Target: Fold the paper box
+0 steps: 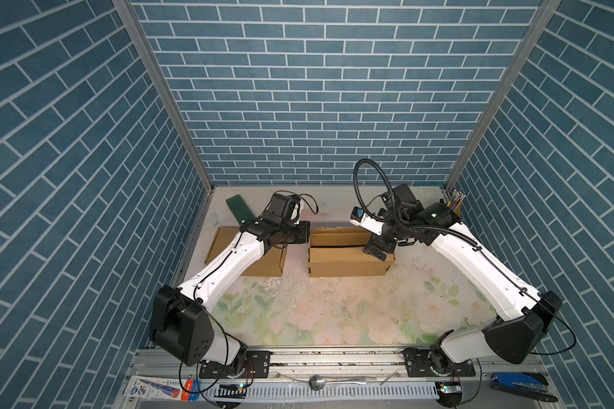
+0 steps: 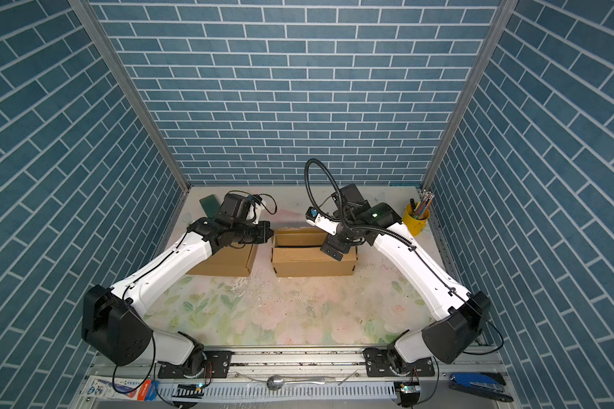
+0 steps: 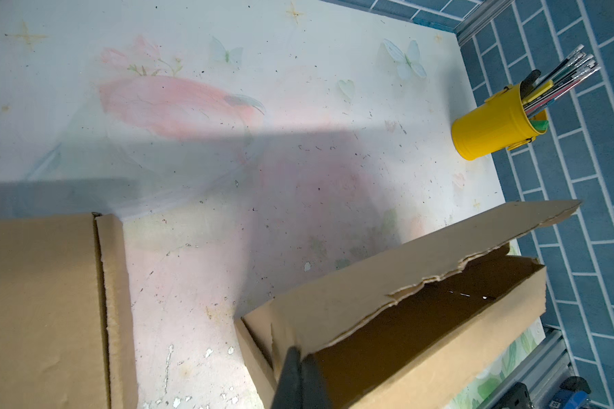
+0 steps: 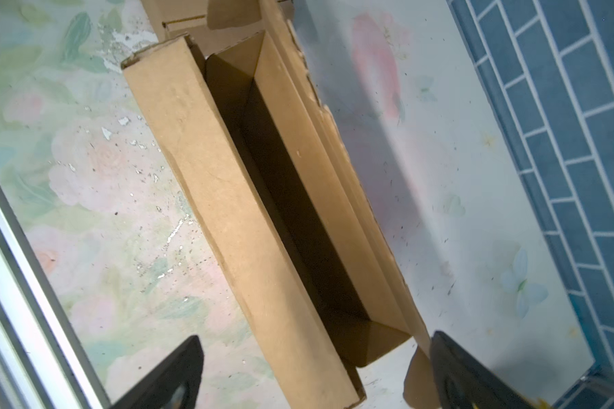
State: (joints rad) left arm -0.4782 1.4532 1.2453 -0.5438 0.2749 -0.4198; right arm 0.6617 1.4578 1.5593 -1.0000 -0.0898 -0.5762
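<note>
Hovering wide open and empty, right hand (image 1: 378, 249) over half-folded paper box (image 1: 348, 263) mid-bench (image 1: 334, 318); left hand (image 3: 296, 379) shut at box's end. Risk: unheld torn flap (image 3: 422, 255) may spring up, light box skid.

The paper box (image 1: 348, 263) is finished in plain brown cardboard. The walls (image 1: 319, 106) are patterned in blue brick with white joints. The table (image 1: 334, 318) is printed with pale pink and green flowers. The cup (image 2: 414, 222) is coloured yellow.
</note>
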